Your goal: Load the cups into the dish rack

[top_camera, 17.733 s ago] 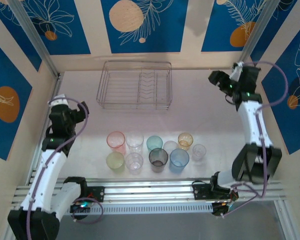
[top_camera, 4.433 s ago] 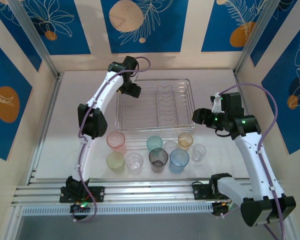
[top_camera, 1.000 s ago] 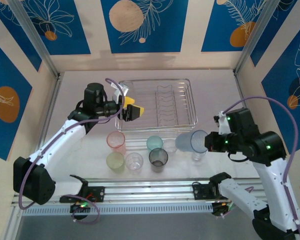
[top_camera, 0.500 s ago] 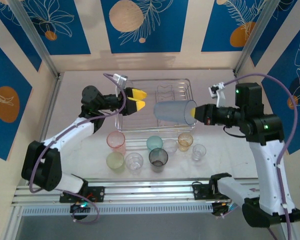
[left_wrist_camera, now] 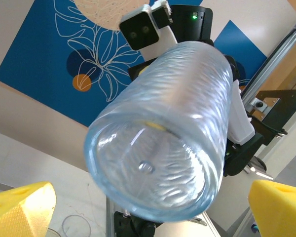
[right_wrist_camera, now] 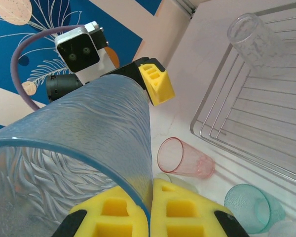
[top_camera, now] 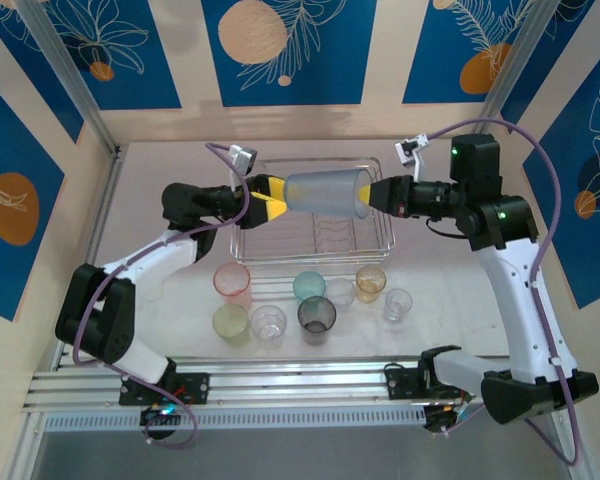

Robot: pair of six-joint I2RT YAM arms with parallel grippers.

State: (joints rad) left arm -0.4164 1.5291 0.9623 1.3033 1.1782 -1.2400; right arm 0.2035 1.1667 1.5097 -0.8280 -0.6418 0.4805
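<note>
My right gripper is shut on the rim of a blue cup, holding it on its side above the dish rack. Its yellow fingers pinch the cup wall. My left gripper is open, its fingertips right at the cup's base, which faces the left wrist camera. A clear cup lies in the rack's far corner. On the table stand pink, yellow-green, clear, grey, teal and amber cups.
One more clear cup stands at the right of the group and another between the teal and amber cups, near the front rail. Walls close in the table at the back and sides. The rack's wire rim runs just beyond the pink cup.
My right gripper has carried the blue cup up and left, from beside the rack to above it. My left gripper has edged toward the cup's base and stays open.
</note>
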